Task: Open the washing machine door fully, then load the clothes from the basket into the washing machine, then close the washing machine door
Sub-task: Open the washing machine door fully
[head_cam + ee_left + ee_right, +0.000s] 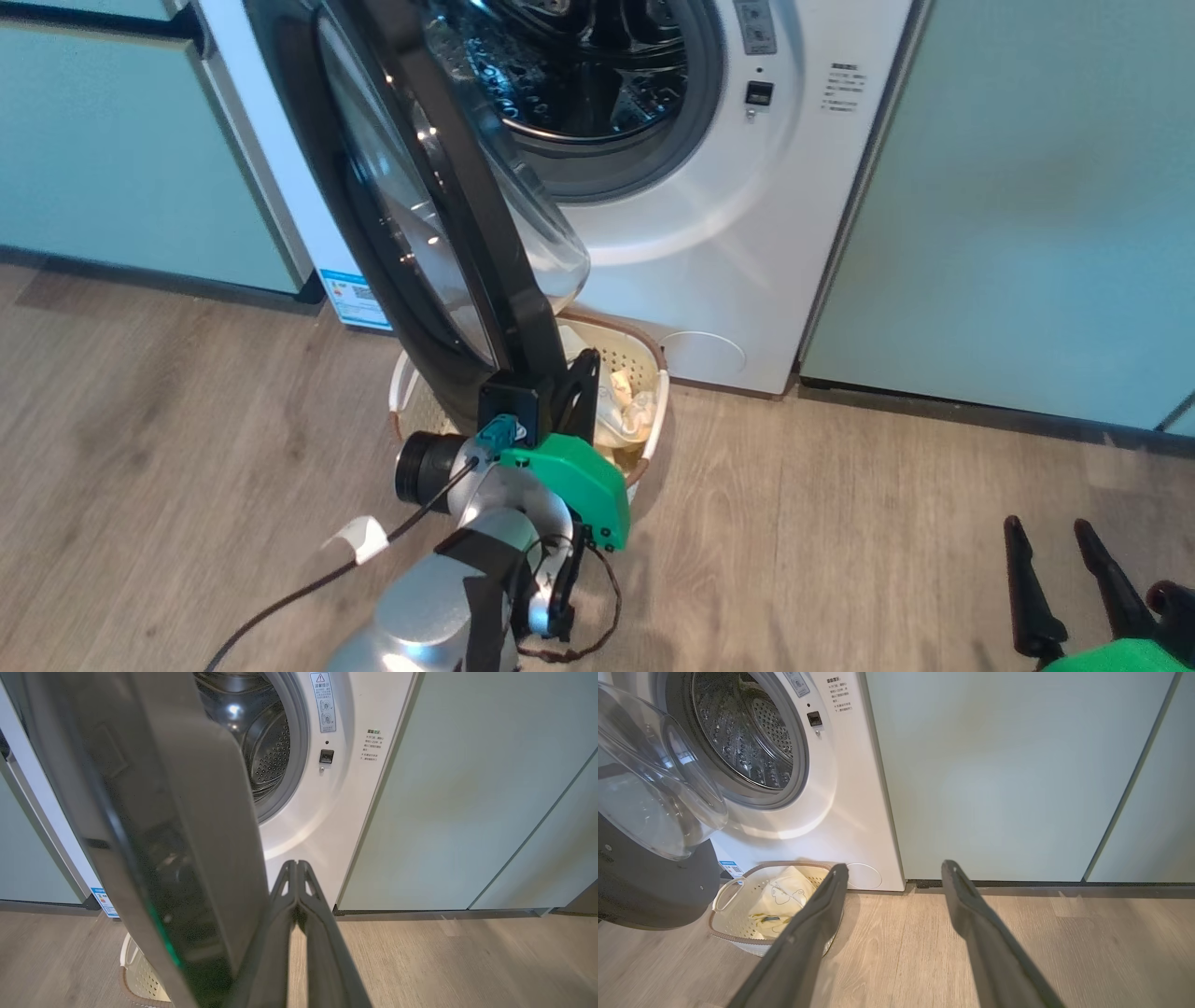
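Left gripper (pixel 296 868), fingers closed on nothing, sits just right of the half-open door (pixel 187 812), nearer than the open right gripper (pixel 895 868).

The washing machine door (pixel 411 205) stands half open above the cream basket (pixel 627 357) of pale yellow clothes (pixel 627 411)

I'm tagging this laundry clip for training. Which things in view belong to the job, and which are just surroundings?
Part of the job:
washing machine
door, partly open
basket
clothes, in the basket
left gripper, shut, beside the door's edge
right gripper, open

Just surroundings:
pale green cabinets
wooden floor
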`<state>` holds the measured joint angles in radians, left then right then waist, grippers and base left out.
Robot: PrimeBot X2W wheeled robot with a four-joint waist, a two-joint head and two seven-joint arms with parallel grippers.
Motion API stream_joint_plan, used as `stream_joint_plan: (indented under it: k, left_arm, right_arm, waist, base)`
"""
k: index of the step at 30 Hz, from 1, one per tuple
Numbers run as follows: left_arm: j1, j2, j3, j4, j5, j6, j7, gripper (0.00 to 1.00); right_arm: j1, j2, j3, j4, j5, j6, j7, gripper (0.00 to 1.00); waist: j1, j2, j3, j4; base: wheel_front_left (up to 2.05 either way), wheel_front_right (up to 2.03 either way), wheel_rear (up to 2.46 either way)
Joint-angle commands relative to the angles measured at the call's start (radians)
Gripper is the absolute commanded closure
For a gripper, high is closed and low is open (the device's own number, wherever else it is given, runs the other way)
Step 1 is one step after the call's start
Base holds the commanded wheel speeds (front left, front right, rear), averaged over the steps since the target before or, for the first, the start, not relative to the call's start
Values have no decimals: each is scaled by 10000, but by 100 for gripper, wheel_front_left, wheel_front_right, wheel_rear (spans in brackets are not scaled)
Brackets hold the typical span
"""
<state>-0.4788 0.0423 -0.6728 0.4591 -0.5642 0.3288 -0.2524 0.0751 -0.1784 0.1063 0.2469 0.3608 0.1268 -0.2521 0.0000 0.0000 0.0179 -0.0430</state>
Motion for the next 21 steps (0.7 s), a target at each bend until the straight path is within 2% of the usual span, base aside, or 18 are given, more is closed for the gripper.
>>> stream_joint_plan:
  k: [1, 21]
  left_arm:
    - [-316, 80, 506, -262, 46, 73, -93, 100]
    - [272, 80, 1248, -443, 640, -213, -93, 100]
  right_arm:
    - [-454, -216, 199, -291, -12, 39, -97, 0]
    - [-386, -87, 164, -236, 8, 39, -97, 0]
  waist:
    - [0, 0, -3, 73]
    - [0, 0, -188, 967]
  base:
    - [0, 0, 0]
    - [0, 0, 0]
